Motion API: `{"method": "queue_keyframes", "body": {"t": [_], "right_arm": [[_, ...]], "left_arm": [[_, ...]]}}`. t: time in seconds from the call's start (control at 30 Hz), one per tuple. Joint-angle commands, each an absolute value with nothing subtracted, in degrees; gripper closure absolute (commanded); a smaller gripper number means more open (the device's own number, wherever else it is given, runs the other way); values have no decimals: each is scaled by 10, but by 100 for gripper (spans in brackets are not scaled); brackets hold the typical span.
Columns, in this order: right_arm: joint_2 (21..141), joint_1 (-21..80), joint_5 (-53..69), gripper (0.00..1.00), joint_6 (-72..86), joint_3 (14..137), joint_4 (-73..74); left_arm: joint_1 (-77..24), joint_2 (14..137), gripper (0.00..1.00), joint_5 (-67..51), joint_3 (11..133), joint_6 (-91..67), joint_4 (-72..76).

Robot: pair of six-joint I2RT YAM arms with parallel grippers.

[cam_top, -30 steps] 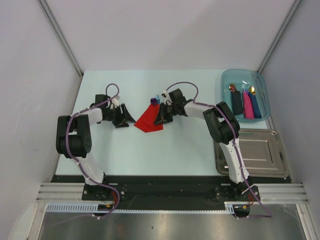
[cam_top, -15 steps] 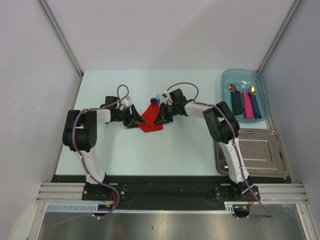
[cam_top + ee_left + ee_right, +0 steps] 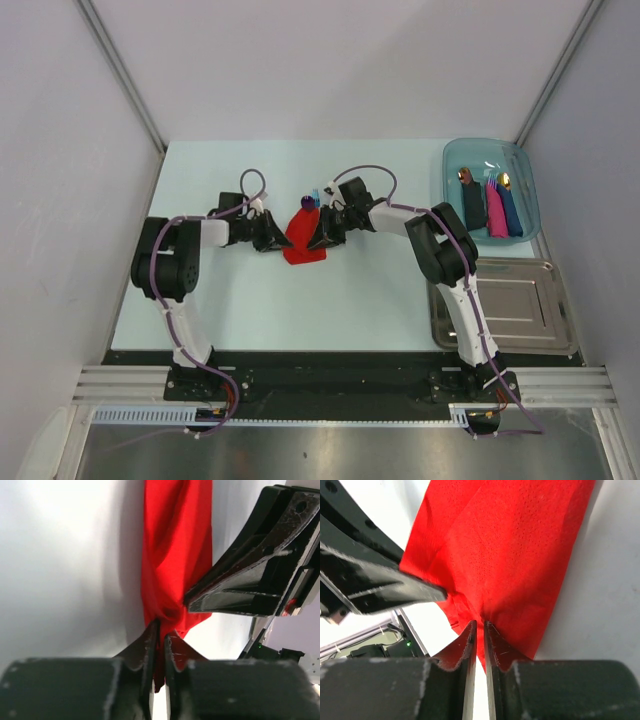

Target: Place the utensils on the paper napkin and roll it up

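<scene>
The red paper napkin (image 3: 303, 240) lies bunched and narrow at mid-table between my two grippers. From its far end poke the utensils: a bright blue tip (image 3: 314, 194) and a purple spoon bowl (image 3: 307, 202). My left gripper (image 3: 276, 238) is shut on the napkin's left edge; in the left wrist view its jaws (image 3: 160, 632) pinch red paper (image 3: 175, 555). My right gripper (image 3: 319, 236) is shut on the right edge, and the right wrist view shows paper (image 3: 515, 555) running down between its tips (image 3: 479, 626). The utensils' handles are hidden inside the folds.
A clear blue bin (image 3: 452, 165) at the back right holds black, pink and blue rolls with copper spoon heads. A metal tray (image 3: 510, 300) sits at the right, nearer the bases. Grey walls enclose the table on three sides.
My left gripper moved right to the napkin's left edge and closed on it. The napkin went from a flat spread to a narrower bunch. The right gripper stayed put.
</scene>
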State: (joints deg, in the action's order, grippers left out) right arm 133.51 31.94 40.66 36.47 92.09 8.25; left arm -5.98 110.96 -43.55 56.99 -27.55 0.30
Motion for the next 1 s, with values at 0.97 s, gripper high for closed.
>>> {"method": "queue_keyframes", "body": {"t": [0.97], "right_arm": [[1307, 314, 395, 81, 354, 934, 78]], "left_arm": [[-134, 1170, 100, -314, 672, -233, -147]]}}
